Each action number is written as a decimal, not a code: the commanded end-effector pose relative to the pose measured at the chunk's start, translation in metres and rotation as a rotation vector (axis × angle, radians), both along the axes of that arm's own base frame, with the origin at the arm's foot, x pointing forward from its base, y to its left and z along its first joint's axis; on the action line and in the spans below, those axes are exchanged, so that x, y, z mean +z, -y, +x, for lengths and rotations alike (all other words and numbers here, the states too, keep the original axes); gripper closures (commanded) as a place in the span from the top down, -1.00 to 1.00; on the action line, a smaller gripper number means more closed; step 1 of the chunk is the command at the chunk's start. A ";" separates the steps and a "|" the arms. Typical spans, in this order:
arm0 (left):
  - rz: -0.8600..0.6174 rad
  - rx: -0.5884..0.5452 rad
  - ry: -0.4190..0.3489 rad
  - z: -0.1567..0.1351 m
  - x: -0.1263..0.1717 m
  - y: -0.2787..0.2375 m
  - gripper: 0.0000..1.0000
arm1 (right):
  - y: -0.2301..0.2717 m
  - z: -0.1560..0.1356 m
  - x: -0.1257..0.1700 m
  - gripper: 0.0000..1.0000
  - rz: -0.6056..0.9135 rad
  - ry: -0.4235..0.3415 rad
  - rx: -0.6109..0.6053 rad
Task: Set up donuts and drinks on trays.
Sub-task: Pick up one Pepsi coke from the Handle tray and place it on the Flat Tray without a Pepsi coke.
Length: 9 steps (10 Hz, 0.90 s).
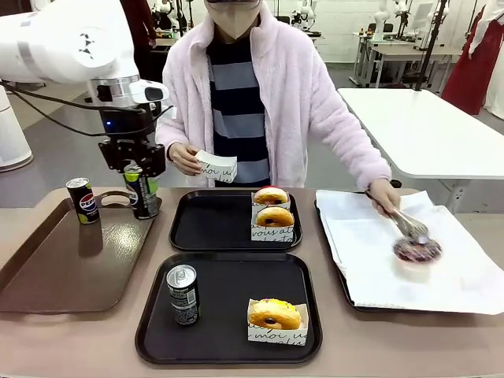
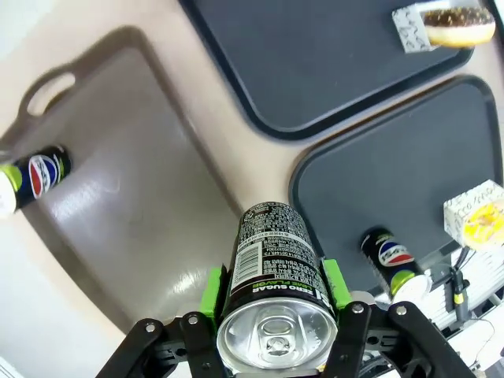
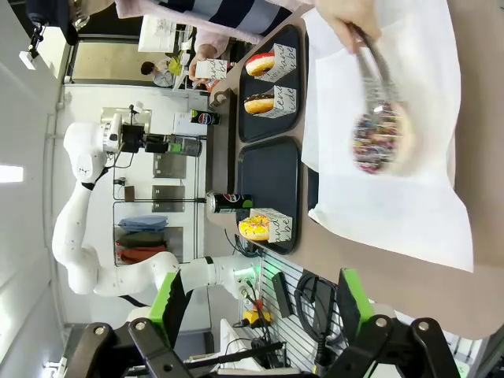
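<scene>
Near tray looks complete; far tray has two donuts, lacking the Pepsi can the left claw clasps; right claw released.

A light brown table lies across the foreground. Beyond it, to the right, a long white table stands on a smooth grey floor. More pale desks stand at the far end before a white wall. At the left edge sits a white rounded unit, possibly a bin. The light is even and bright.
</scene>
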State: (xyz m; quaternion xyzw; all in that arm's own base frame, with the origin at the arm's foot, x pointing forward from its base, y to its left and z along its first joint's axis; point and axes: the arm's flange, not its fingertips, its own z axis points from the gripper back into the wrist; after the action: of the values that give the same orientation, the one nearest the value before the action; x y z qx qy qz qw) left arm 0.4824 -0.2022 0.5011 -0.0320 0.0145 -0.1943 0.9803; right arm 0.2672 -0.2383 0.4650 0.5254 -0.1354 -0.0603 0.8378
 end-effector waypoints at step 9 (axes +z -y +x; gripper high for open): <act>-0.022 -0.144 0.112 0.035 -0.063 0.079 0.16 | 0.001 0.001 0.000 1.00 0.015 0.023 0.005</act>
State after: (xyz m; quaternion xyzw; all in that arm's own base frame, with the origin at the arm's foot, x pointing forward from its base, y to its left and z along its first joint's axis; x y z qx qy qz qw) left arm 0.5145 -0.2813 0.4391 -0.0350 -0.0298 -0.2511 0.9669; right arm 0.2672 -0.2382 0.4650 0.5255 -0.1352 -0.0602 0.8378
